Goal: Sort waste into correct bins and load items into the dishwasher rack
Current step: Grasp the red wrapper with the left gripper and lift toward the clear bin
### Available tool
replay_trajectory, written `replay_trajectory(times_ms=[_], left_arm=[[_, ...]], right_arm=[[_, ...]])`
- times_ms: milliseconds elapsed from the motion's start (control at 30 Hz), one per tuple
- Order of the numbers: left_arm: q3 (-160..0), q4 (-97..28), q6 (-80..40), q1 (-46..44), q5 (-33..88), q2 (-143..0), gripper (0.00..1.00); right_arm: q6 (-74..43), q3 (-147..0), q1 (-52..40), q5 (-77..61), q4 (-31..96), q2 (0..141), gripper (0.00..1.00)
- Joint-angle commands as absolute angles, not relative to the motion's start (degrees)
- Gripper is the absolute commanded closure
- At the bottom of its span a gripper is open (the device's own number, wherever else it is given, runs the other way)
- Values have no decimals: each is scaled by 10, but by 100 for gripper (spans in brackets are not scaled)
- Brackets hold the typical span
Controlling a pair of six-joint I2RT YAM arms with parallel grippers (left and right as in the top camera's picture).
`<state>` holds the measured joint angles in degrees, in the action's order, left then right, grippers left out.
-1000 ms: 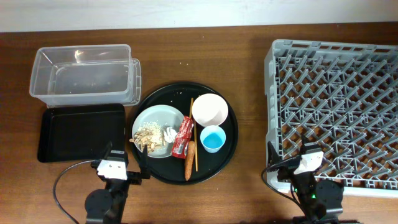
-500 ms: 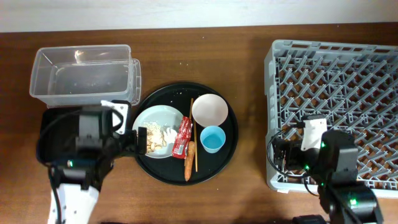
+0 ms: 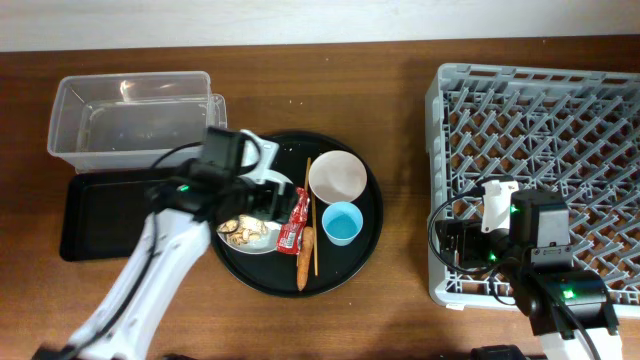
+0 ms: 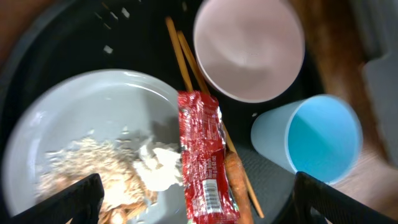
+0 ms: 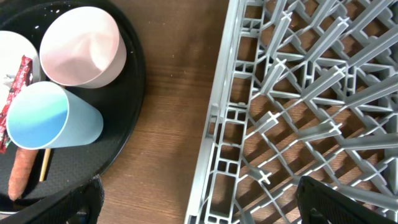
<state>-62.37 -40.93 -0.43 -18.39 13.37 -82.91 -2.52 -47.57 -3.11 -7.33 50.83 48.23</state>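
The red snack wrapper (image 3: 293, 222) (image 4: 204, 155) lies on the round black tray (image 3: 366, 232), overlapping the rim of the pale plate (image 3: 262, 239) (image 4: 93, 106). Beige food scraps (image 4: 81, 168) and the white paper scrap (image 4: 158, 169) lie on the plate. The carrot stick (image 3: 305, 257) (image 4: 240, 186) and chopsticks (image 3: 312, 190) (image 4: 180, 56) lie beside the wrapper. The white bowl (image 3: 337, 176) and blue cup (image 3: 341, 222) stand right of them. My left gripper (image 3: 262, 200) (image 4: 199, 211) is open above the plate and wrapper. My right gripper (image 3: 452, 245) (image 5: 199, 205) is open over the dishwasher rack's (image 3: 560, 130) left edge.
The clear tub (image 3: 130, 120) stands at the back left, with the shallow black tray (image 3: 95, 215) in front of it. Bare wooden table lies between the round tray and the rack. The right wrist view shows the bowl (image 5: 81, 46), the cup (image 5: 50, 118) and the rack (image 5: 311, 93).
My left arm has swung right and forward, from over the shallow black tray to above the plate. My right arm has hardly moved, still at the rack's left edge.
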Motion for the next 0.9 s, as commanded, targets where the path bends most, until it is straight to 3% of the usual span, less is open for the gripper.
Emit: replay_trajectory(times_ms=[0, 433, 467, 500, 767, 867], left_arm=[[-630, -399, -3, -233, 88, -900, 4], [-630, -321, -4, -253, 62, -1008, 10], [-630, -312, -4, -253, 62, -1008, 20], [-630, -304, -4, -253, 62, -1008, 22], [-630, -300, -4, -259, 62, -1025, 26], [-630, -300, -4, -259, 62, -1025, 41]], right_arm=[[-20, -489, -34, -70, 508, 483, 2], [-20, -489, -34, -70, 507, 484, 2], [-20, -489, -34, -70, 507, 484, 2], [-20, -489, -34, -70, 507, 484, 2], [-20, -489, -34, -70, 506, 484, 2], [-20, -489, -34, -70, 506, 484, 2]])
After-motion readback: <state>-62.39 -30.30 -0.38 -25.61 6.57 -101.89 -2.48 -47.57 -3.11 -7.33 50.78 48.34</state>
